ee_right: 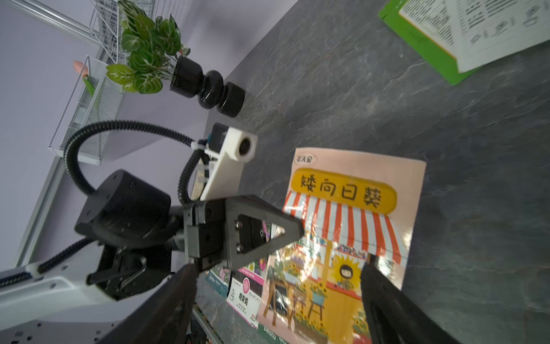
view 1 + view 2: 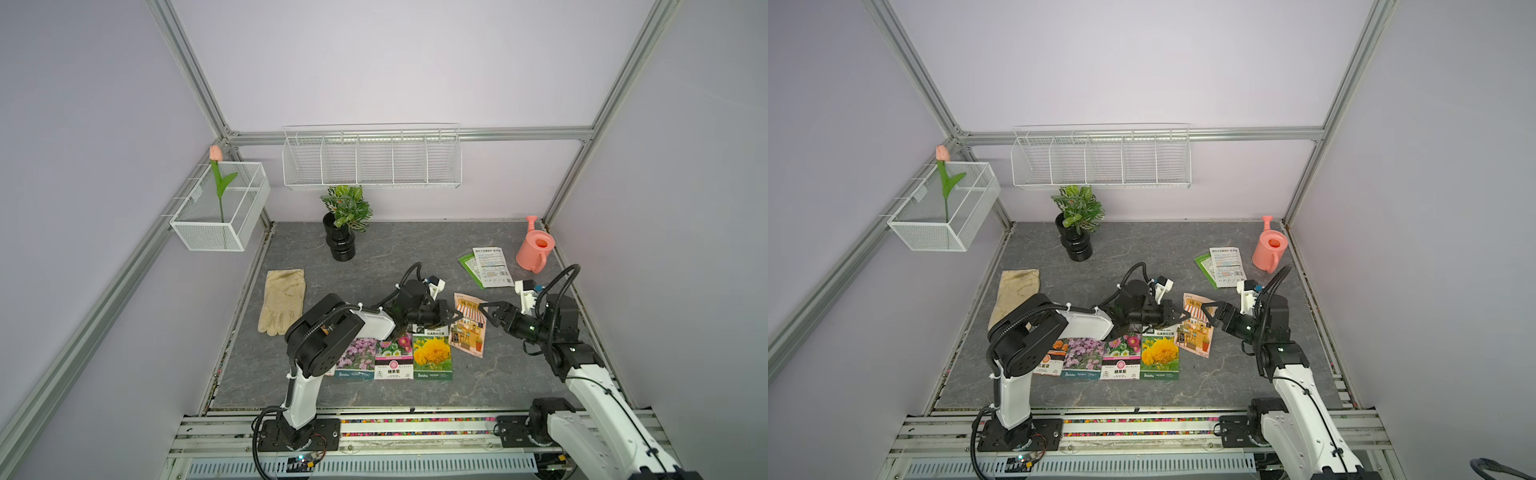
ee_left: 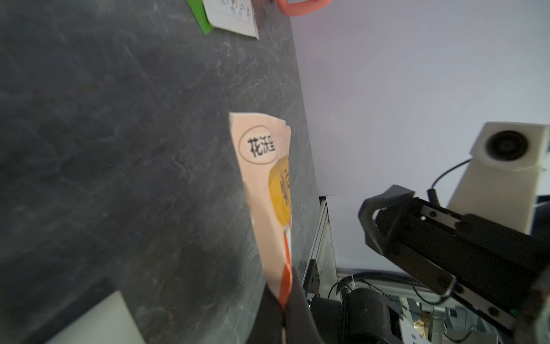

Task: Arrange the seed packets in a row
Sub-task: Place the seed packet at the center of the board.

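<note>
I'm on the fifth packet: on the tabletop (image 2: pixel 374 257) four lie edge to edge in a row (image 2: pixel 1121 357), and the shop packet (image 2: pixel 471 332) hangs tilted just beside the yellow one (image 2: pixel 432 353), my left fingers (image 2: pixel 449 312) clamped on its edge nearest the row, my right fingers (image 2: pixel 490 307) spread wide on nothing. Next, I judge, it must be squared and laid flush, then the stacked pair (image 2: pixel 490 270) by the watering can (image 2: pixel 534 249) fetched. My left arm (image 2: pixel 324 332) covers most of the orange packet (image 2: pixel 1054 359), the white-backed one (image 2: pixel 1227 266) hides the green one's (image 2: pixel 1202 264) face, and I cannot tell whether the shop packet touches the tabletop.
</note>
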You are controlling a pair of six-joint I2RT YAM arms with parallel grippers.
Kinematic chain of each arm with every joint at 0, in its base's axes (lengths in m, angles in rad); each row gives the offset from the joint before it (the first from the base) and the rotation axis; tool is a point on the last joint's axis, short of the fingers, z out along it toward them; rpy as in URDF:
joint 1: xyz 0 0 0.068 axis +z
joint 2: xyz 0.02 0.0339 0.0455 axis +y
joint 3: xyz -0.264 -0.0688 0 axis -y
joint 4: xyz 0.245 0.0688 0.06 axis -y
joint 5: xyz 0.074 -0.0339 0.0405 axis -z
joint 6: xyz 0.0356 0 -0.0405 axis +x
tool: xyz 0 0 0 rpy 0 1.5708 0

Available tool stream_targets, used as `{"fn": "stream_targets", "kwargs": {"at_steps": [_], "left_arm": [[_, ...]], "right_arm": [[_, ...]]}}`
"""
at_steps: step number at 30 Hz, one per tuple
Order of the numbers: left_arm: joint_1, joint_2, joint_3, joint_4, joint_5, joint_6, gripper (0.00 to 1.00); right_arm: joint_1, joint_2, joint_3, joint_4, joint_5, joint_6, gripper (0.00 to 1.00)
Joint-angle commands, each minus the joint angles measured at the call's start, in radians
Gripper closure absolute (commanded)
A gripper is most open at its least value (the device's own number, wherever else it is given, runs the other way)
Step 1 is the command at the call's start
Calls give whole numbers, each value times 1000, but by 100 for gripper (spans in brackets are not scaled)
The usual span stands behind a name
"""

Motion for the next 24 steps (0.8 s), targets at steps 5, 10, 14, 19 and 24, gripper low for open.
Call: {"fn": "stream_targets", "kwargs": {"at_steps": [5,10,14,19,24], "left_arm": [[-121,14,36,-144,-351,-224,100],[-169,-50,43,-302,-475,-228,100],[-191,-46,71,-361,-498,-233,100],[-213,-59,72,-391,-522,-243,100],[-219,-78,64,-421,-540,-244,100]], "right_arm": [[-8,31,-29,-106,56,-24,11],[-9,25,-53,-99,50,-19,12],[-9,17,-78,-80,39,-9,12],[-8,26,-108,-76,37,-21,12],[-9,53,-143,-27,29,-8,12]]}}
